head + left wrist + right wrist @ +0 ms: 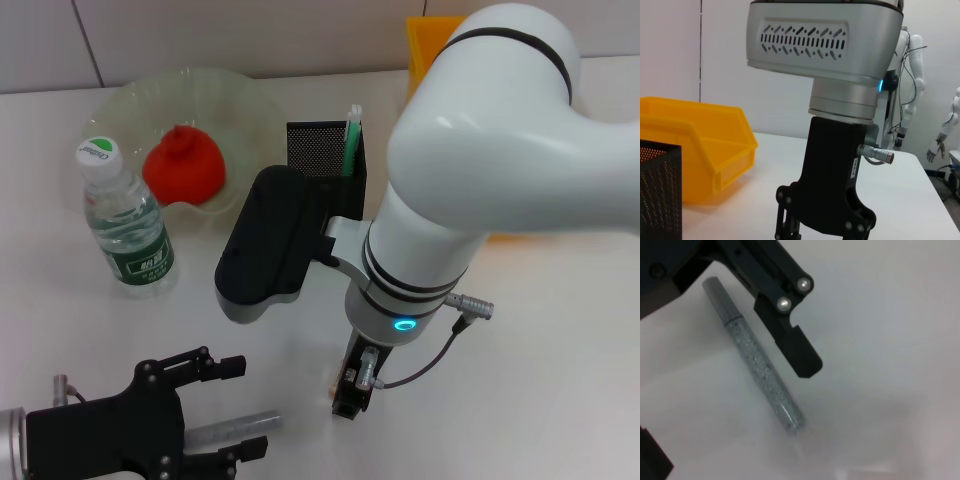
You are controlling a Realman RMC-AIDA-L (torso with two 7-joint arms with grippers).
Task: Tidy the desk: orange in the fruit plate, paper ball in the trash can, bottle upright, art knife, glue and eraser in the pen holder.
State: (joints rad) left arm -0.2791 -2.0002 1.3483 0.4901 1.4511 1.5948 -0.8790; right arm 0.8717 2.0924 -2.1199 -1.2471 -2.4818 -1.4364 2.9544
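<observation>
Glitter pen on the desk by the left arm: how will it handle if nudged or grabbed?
The glitter pen is a slim round tube lying flat, so it will probably roll if pushed sideways. Its smooth, narrow barrel may slip or pivot between fingers unless pinched near the middle. It looks rigid and likely light, so a gentle grip should do.

Right arm (832,150) stands beside trash can (705,145) and pen holder (660,192).

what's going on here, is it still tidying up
A two-armed robot is partway through tidying a desk. The orange already sits in the fruit plate, and the bottle stands upright. The right gripper is lowered to the table in front of the pen holder. The left gripper is open above a grey glitter pen lying flat.
</observation>
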